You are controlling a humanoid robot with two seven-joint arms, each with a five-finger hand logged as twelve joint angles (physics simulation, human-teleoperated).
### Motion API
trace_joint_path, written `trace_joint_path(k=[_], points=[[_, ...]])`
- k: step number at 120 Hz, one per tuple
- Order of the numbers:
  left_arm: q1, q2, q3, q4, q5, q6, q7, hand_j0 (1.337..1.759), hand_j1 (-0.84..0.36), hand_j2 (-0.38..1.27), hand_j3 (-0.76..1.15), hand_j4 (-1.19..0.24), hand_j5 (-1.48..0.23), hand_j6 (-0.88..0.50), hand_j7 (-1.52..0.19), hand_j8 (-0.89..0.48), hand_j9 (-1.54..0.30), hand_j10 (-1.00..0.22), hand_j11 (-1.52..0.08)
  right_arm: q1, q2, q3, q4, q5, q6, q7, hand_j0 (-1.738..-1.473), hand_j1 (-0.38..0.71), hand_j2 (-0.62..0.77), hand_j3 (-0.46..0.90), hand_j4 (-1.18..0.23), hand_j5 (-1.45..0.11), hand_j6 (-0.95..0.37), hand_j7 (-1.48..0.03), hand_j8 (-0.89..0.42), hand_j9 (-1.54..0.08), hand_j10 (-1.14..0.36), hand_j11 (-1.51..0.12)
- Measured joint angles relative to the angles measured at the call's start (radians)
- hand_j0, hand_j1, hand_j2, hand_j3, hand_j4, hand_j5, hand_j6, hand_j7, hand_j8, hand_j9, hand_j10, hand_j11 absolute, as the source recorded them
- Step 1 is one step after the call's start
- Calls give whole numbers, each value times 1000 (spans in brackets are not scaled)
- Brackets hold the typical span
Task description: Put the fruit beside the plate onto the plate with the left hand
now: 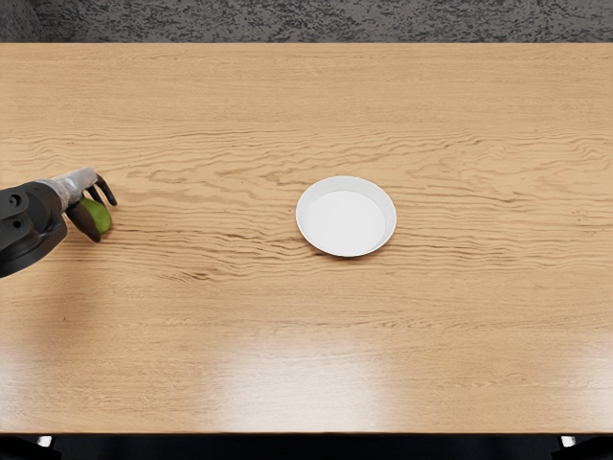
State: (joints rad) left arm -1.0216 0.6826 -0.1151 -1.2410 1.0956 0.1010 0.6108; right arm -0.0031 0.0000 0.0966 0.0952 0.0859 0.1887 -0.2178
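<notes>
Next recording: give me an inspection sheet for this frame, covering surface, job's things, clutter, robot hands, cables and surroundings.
Surface: wooden table, glare patch near the front edge.
Job's things: green fruit at far left, well apart from the white plate, not on it.
Clutter: nothing seen.
Robot hands: left robot hand at the left edge, fingers curled around the fruit; right one not in view.
Cables: nothing seen.
Surroundings: dark grey floor beyond the far edge.

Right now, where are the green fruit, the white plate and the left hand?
green fruit (99,219), head view, its exposed green side.
white plate (346,218), head view, its bare middle.
left hand (87,197), head view, the middle of the hand.
</notes>
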Motion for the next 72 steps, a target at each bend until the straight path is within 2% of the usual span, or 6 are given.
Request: trace_joint_path(k=[19,72], points=[[-1,1,0,0,-3,-1,0,1657,-263,301,0,-582,-748,-524,-750,-508,-757,-577,-757,0,0,0,0,0,0,0,-1658,-349,0,0,0,0,0,0,0,0,0,0],[-3,3,0,-2,-14,-2,0,1656,-273,336,0,-650,-845,-508,-847,-498,-856,-644,-856,0,0,0,0,0,0,0,-1658,-349,0,0,0,0,0,0,0,0,0,0]])
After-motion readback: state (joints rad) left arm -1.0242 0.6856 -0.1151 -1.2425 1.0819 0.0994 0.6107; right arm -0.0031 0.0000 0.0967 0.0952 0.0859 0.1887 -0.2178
